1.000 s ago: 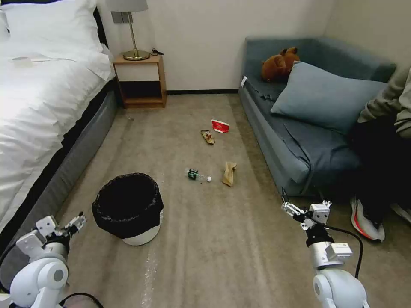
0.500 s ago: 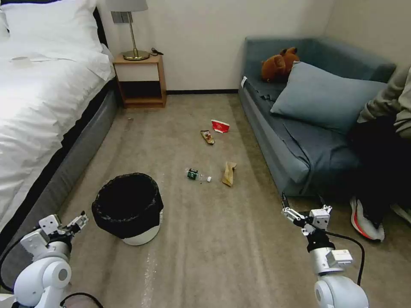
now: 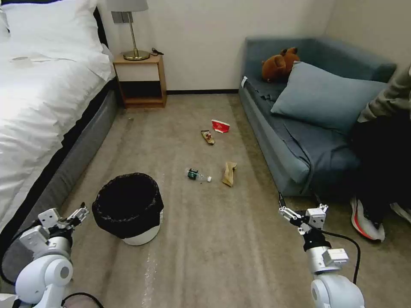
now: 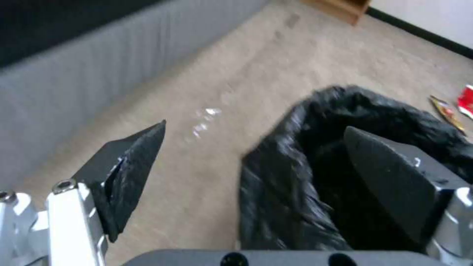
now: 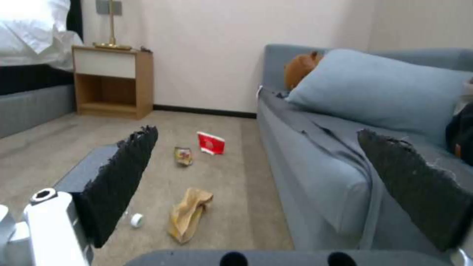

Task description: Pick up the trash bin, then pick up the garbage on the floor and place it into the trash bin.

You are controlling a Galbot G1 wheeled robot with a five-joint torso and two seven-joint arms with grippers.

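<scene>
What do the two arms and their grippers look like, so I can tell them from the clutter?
Both arms are glossy white with rounded joints and black wrist sections; a black cable loops beside each. The left gripper and right gripper are silvery-white metal with black wedge-shaped finger pads, frayed along their edges.

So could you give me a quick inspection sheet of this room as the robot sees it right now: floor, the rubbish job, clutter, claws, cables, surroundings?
Surface: beige carpet floor, no spills seen.
Job's things: trash bin upright on the floor, black liner over its rim. Bottle, paper bag, snack wrapper and flattened red cup all lie on the carpet, apart from one another.
Clutter: nothing seen beyond the litter.
Claws: left claw open, raised beside the bin, not touching it; right claw open, holding nothing, near the sofa's front.
Cables: black cable looping along the right arm.
Surroundings: bed, nightstand with lamp, blue sofa with cushion and plush toy.
</scene>
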